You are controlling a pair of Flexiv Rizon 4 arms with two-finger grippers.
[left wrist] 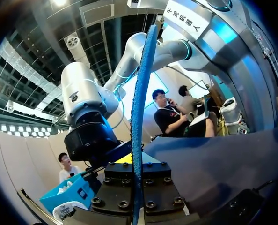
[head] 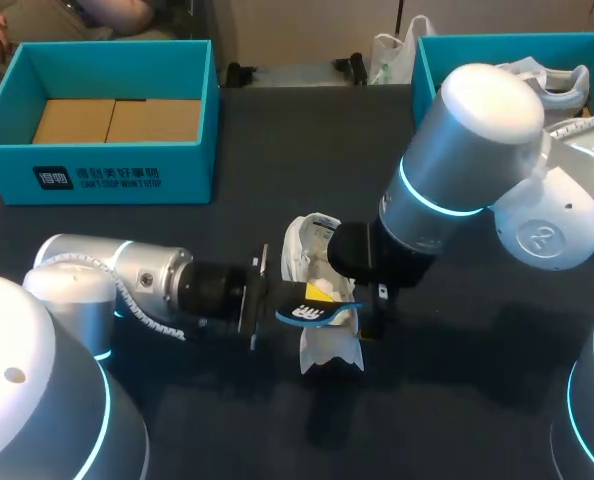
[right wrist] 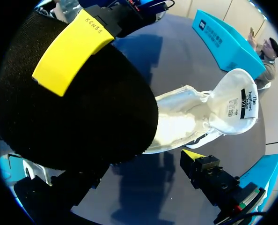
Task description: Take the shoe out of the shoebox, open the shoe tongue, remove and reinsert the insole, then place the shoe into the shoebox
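The white shoe lies on the dark table near the middle, its tongue pulled up and open. A blue insole is held out over the shoe, with my left gripper shut on its end. In the left wrist view the insole stands edge-on between the fingers. My right gripper comes down over the shoe and is open. One yellow-tipped finger is on one side of the shoe and the other fingertip on the opposite side.
A blue shoebox with cardboard inside stands at the back left. A second blue box holding white shoes stands at the back right. Both arms crowd the table's middle around the shoe.
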